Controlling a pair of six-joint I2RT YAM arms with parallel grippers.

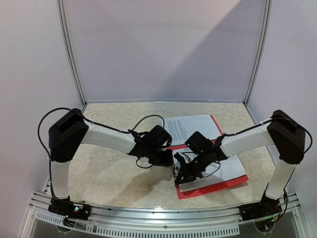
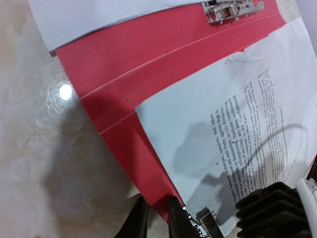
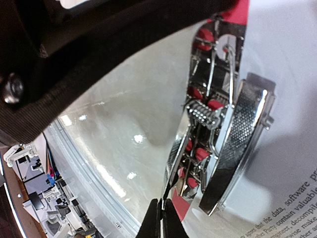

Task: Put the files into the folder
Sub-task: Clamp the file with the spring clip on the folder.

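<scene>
left grip: my left gripper (image 2: 157, 216) is part open at the left edge of the red folder (image 2: 124, 64), guessing to keep it flat
right grip: my right gripper (image 3: 161, 214), tips pressed together, sits at the metal clip (image 3: 233, 144), probably working it
files: printed sheet (image 2: 237, 124) lies on the open folder
hidden: can't tell if the right tips hold anything

Open room over the left half of the tabletop (image 1: 106, 173), from the near-left corner up to the far edge. Right of centre, the folder (image 1: 218, 186) and sheets (image 1: 190, 126) lie flat and low, so there is room to pass above them. The metal clip (image 3: 237, 144) stands up at the folder's left edge. Left gripper (image 1: 168, 159) and right gripper (image 1: 179, 173) crowd that edge close together, cables (image 1: 148, 119) looping above them. Wall panels (image 1: 163, 49) close the far, left and right edges.
</scene>
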